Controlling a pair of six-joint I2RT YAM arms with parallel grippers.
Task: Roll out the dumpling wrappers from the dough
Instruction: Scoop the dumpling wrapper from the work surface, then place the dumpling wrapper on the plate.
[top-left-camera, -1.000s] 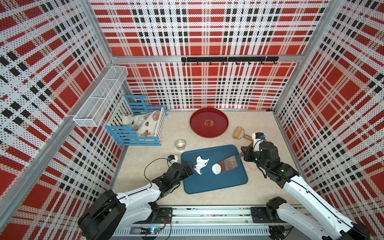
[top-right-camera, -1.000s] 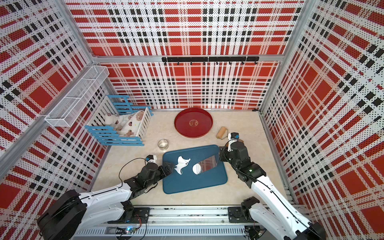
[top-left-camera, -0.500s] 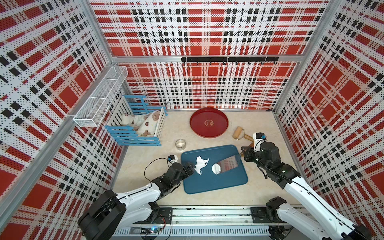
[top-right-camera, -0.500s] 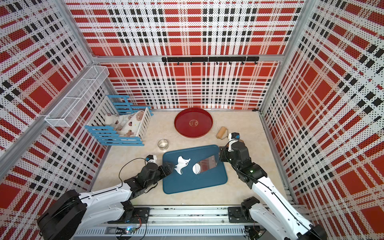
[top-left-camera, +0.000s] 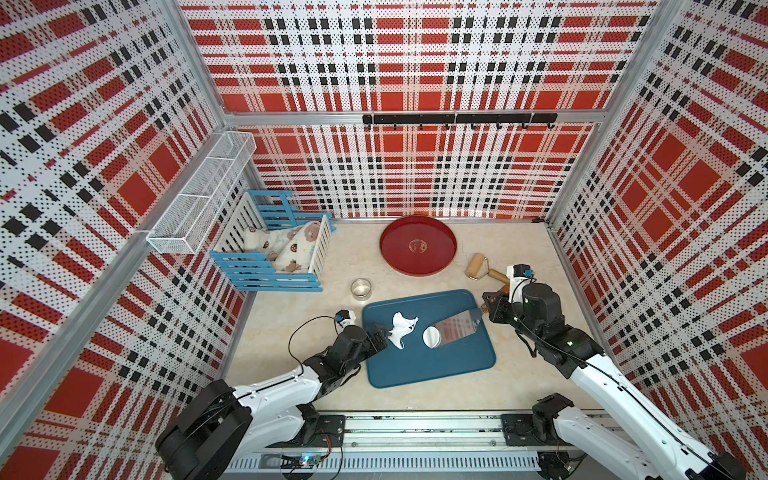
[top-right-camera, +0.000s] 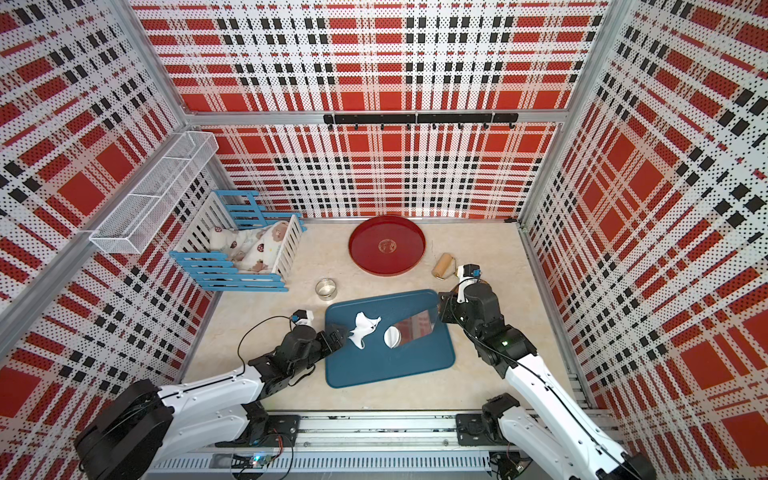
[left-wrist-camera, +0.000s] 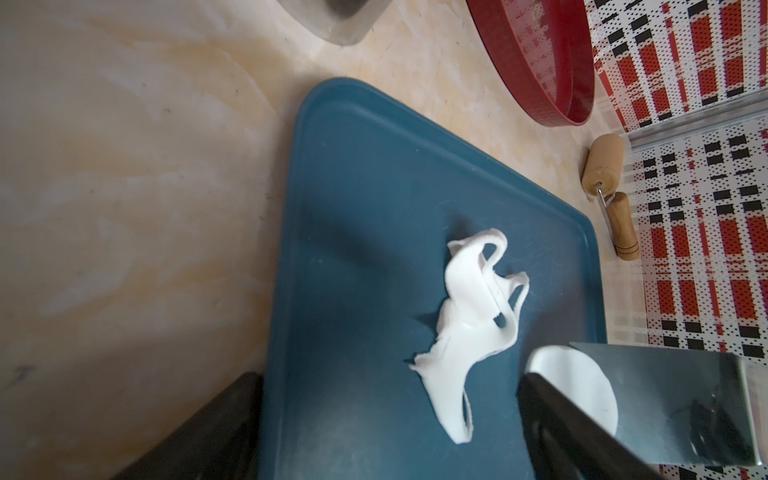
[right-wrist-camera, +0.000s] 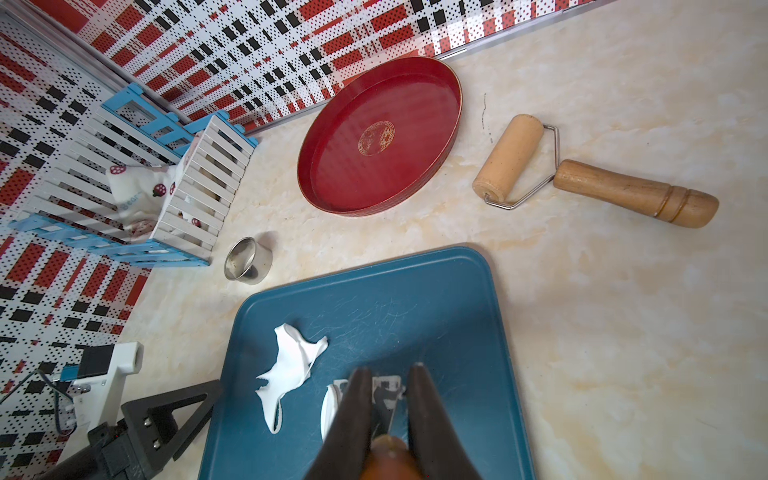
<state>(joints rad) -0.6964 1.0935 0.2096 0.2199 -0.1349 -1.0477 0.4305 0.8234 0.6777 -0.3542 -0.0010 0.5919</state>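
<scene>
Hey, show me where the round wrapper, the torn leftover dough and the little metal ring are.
round wrapper (top-left-camera: 428, 336): a top view, middle of its visible face.
leftover dough (left-wrist-camera: 463, 297): left wrist view, thick folded middle.
metal ring (right-wrist-camera: 261, 261): right wrist view, outer wall.

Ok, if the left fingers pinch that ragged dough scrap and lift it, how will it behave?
Probably floppy: the dough scrap is thin and folded over itself, so it should drape. Its looping strands look thin enough to stretch or tear. Its ragged end lies flat on the blue tray and may cling.
</scene>
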